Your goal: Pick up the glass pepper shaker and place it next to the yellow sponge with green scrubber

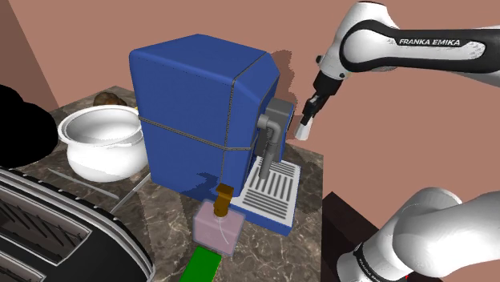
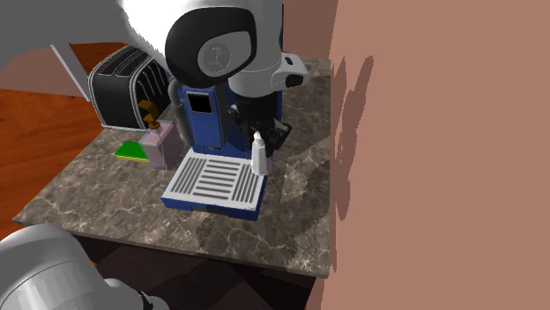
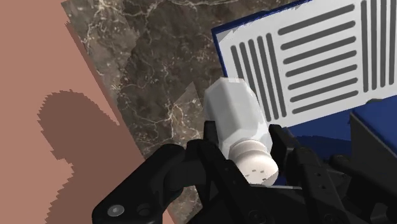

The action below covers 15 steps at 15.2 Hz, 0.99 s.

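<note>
The counter carries a big blue coffee machine, which stands between the shaker and the sponge. The gripper holds the white shaker clamped between its fingers, close to the wall and seemingly off the counter. So the pick looks done; carrying and placing are left. A pink box partly hides the sponge, and I can see mostly green.

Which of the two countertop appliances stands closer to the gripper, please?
The blue coffee machine: its slotted drip tray lies right beside the gripper, which is shut on the white shaker, whereas the black toaster stands beyond it.
</note>
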{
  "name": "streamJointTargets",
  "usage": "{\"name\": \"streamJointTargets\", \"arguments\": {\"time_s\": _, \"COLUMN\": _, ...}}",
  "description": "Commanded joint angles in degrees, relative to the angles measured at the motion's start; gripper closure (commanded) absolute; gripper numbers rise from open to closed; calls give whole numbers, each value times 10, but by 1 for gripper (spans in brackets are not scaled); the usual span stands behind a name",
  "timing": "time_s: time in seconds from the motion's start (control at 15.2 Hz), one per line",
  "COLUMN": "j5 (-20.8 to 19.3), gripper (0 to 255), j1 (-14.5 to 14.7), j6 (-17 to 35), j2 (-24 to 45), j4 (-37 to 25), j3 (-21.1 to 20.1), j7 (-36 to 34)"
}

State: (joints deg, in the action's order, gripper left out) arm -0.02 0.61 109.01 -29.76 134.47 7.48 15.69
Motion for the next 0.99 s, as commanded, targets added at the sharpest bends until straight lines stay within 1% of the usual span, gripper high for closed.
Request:
{"name": "streamJointTargets", "arguments": {"time_s": 0.0, "j5": 6, "gripper": 255, "j1": 7, "j6": -3, "j2": -28, "j4": 24, "j3": -21, "j7": -26}}
{"name": "streamJointTargets", "arguments": {"time_s": 0.46, "j5": 44, "gripper": 255, "j1": 43, "j6": -21, "j2": -104, "j4": 78, "j3": -98, "j7": -117}}
{"name": "streamJointTargets", "arguments": {"time_s": 0.92, "j5": 96, "gripper": 255, "j1": 88, "j6": -36, "j2": -148, "j4": 99, "j3": -182, "j7": -213}}
